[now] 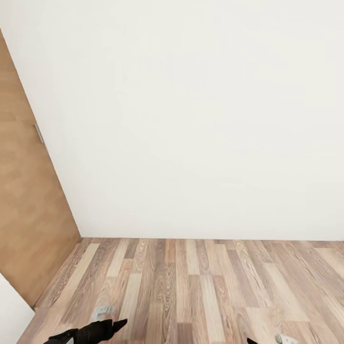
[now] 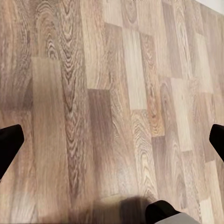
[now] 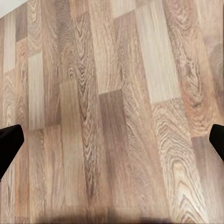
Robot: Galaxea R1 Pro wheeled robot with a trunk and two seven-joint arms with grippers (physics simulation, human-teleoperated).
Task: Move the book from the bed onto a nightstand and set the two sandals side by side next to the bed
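The book, the bed, the nightstand and the sandals are out of view. I face a bare white wall (image 1: 191, 119) above a brown wood-plank floor (image 1: 200, 286). My left gripper (image 1: 114, 326) shows as a black shape at the head view's lower edge, low over the planks. In the left wrist view its fingertips (image 2: 9, 142) stand far apart with only floor between them, so the left gripper (image 2: 112, 140) is open. A black tip of my right gripper (image 1: 252, 341) peeks in at the lower edge. The right gripper (image 3: 112, 140) is open too, its fingertips (image 3: 9, 140) wide apart over the floor.
A light brown wooden door or panel (image 1: 28, 205) with a small grey metal fitting (image 1: 39, 134) stands at the left, angled toward me. The wall meets the floor about a metre ahead. Small grey parts (image 1: 102, 311) of my grippers show low in the head view.
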